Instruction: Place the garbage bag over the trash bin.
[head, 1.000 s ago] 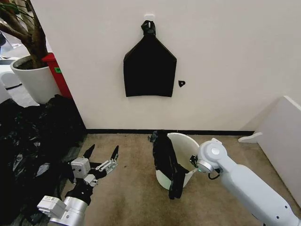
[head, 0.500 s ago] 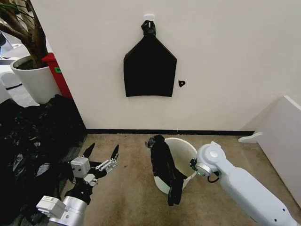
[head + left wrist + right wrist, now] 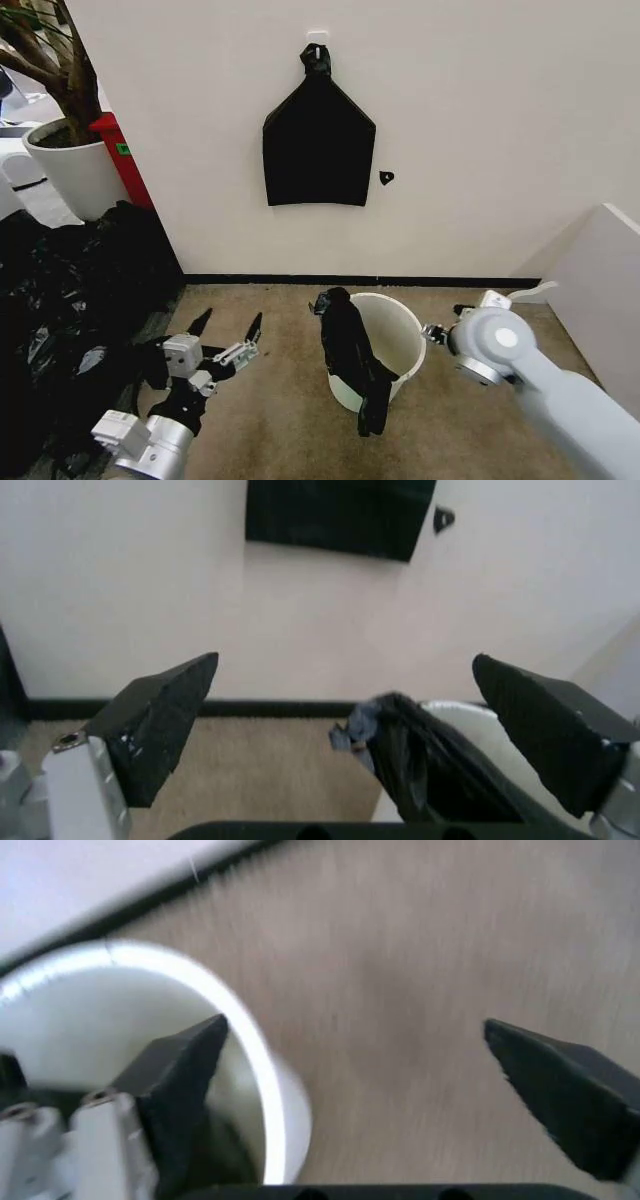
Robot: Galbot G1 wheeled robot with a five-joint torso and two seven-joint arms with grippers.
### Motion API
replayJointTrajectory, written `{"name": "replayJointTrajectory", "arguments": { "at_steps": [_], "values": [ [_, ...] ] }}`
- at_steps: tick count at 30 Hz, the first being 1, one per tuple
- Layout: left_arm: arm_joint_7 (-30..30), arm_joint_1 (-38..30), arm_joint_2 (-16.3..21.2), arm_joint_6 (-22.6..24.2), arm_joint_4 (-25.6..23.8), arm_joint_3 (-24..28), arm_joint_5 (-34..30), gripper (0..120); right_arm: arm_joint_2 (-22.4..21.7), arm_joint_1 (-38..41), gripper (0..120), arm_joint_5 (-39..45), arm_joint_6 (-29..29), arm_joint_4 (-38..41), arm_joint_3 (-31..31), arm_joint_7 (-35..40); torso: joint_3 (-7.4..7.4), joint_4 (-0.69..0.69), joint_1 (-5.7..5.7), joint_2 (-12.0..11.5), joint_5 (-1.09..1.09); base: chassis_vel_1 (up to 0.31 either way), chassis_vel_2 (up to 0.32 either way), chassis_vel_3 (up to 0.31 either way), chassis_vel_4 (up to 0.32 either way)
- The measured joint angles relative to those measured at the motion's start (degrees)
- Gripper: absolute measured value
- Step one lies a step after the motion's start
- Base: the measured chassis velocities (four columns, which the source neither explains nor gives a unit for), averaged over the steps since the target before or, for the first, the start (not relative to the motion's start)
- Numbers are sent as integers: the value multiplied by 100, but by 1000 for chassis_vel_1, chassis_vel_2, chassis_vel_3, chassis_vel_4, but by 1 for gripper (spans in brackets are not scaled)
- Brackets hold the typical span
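The right hand [image 3: 355,1065], fingers spread wide and holding nothing, sits just beside the trash bin [image 3: 392,335] on its right. The left hand [image 3: 228,335], also wide open and empty, hangs to the bin's left. The garbage bag [image 3: 352,360] drapes over the bin's left rim. The bin stands on tan carpet [image 3: 270,400] near a white wall [image 3: 480,130] with a black baseboard [image 3: 260,280].

We seem to be in a plain office or lab corner set up for trials: a bare white wall [image 3: 480,130] with black baseboard [image 3: 250,280], tan carpet [image 3: 280,400], a potted tree in a white pot [image 3: 70,170], a black bag [image 3: 318,140] hung from a wall hook [image 3: 317,37], and heaped black film [image 3: 70,300] along the carpet's left edge.
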Motion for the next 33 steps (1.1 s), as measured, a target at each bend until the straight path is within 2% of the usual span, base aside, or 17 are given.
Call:
{"name": "replayJointTrajectory", "arguments": {
  "at_steps": [3,4,5,6,9,11,15,19,20,21,24,27,28,33],
  "values": [
    [-324,-265,232,235,66,211,-270,100,-28,-366,100,-1102,-1,78,128,-1032,0,6,0,0,4,0,0,0,0],
    [-489,-515,388,370,142,389,-478,100,-29,-576,100,-1715,88,74,220,-1470,0,7,0,0,3,0,0,0,0],
    [-580,-683,476,439,202,488,-610,100,-27,-709,100,-2090,157,50,281,-1719,0,6,0,0,0,0,0,0,0],
    [-580,-683,476,439,202,488,-610,100,-27,-709,100,-2090,157,50,281,-1719,0,6,0,0,0,0,0,0,0],
    [-923,-1321,722,748,374,767,-1156,100,-28,-1019,100,-3367,502,-156,401,-2587,1,-5,0,0,3,0,0,0,0],
    [-1245,-1663,803,1052,426,866,-1559,100,-90,-987,100,-3744,658,-287,397,-3124,1,7,0,0,5,0,0,0,0],
    [-1578,-2189,972,1342,661,1112,-1931,100,-180,-1057,100,-4039,791,-303,484,-3413,1,6,0,0,0,0,0,0,0],
    [-1723,-2674,1102,1521,964,1833,-2009,100,-148,-1175,100,-4136,832,-297,637,-3437,1,4,0,0,2,0,0,0,0],
    [-1723,-2674,1102,1521,964,1833,-2009,100,-148,-1175,100,-4136,832,-297,637,-3437,1,4,0,0,2,0,0,0,0],
    [-1764,-2875,1101,1567,1056,2102,-2049,100,-101,-1213,100,-4142,837,-295,689,-3434,1,5,0,0,3,0,0,0,0],
    [-1928,-3367,1035,1666,1227,2610,-2210,100,9,-1317,100,-4226,920,-299,826,-3511,1,6,0,0,2,0,0,0,0],
    [-2344,-4213,859,1837,1499,3292,-2450,100,183,-1600,100,-4410,1052,-288,1126,-3704,1,2,0,0,4,0,0,0,0],
    [-2344,-4213,859,1837,1499,3292,-2450,100,183,-1600,100,-4410,1052,-288,1126,-3704,1,2,0,0,4,0,0,0,0],
    [-2926,-4879,649,2035,1703,3968,-2612,100,320,-2009,100,-4471,1058,-151,1505,-3726,1,3,0,0,2,0,0,0,0]
  ]
}}
